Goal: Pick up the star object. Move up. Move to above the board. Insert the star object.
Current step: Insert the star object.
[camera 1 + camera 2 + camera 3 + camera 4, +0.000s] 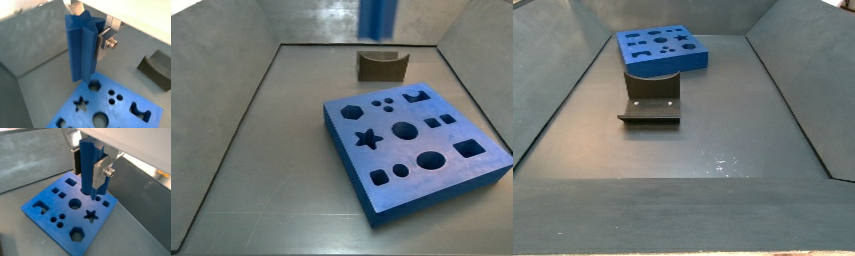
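1. Your gripper (93,25) hung above the board (50,210), fingers (101,170) closed on the star object (83,47).
2. You held that peg upright, clear of the board.
3. The fixture (651,104) stood at the board's 6 o'clock in a side view.

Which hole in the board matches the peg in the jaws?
The star hole in the board: the only pointed one, matching the star object held in the gripper.

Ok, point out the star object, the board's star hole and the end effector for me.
star object (81,47), a wrist view, ridged side.
star hole (368,139), a side view, hole centre.
end effector (91,159), a wrist view, over the board, between fingertips.
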Motion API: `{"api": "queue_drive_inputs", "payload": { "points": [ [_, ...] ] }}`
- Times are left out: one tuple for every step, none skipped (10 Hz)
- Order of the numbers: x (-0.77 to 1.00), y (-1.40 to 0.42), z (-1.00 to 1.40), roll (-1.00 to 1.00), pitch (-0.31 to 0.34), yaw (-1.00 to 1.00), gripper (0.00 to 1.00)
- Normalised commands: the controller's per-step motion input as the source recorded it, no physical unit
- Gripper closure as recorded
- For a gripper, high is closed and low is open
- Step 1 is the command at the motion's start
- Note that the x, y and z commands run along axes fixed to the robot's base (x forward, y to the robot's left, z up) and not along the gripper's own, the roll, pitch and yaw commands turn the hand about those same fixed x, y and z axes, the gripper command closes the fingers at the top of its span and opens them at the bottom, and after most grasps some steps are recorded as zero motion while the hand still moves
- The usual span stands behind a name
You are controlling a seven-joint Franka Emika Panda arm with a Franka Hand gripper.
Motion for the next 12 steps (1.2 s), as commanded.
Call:
{"api": "queue_drive_inputs", "payload": {
  "points": [
    [0.48, -0.29, -0.43, 0.00, 0.000, -0.54, 1.00],
    [0.60, 0.00, -0.02, -0.03, -0.011, -0.51, 1.00],
    [0.00, 0.00, 0.00, 0.00, 0.014, 0.00, 1.00],
    [-0.07, -0.02, -0.07, 0.00, -0.340, 0.03, 1.00],
    [0.00, -0.32, 0.00, 0.45, -1.000, -0.26, 1.00],
    [0.00, -0.25, 0.00, 0.54, -1.000, -0.29, 1.00],
    [0.00, -0.21, 0.00, 0.57, -1.000, -0.32, 1.00],
    [0.00, -0.12, -0.14, 0.40, -0.900, -0.34, 1.00],
    [0.00, 0.07, 0.00, -0.05, -0.109, -0.03, 1.00],
    [0.00, 0.10, -0.03, 0.18, 0.000, 0.24, 1.00],
    [0.00, 0.01, 0.00, 0.71, 0.163, 0.84, 1.00],
    [0.17, 0.03, 0.00, 0.35, 0.097, 0.76, 1.00]
  ]
}}
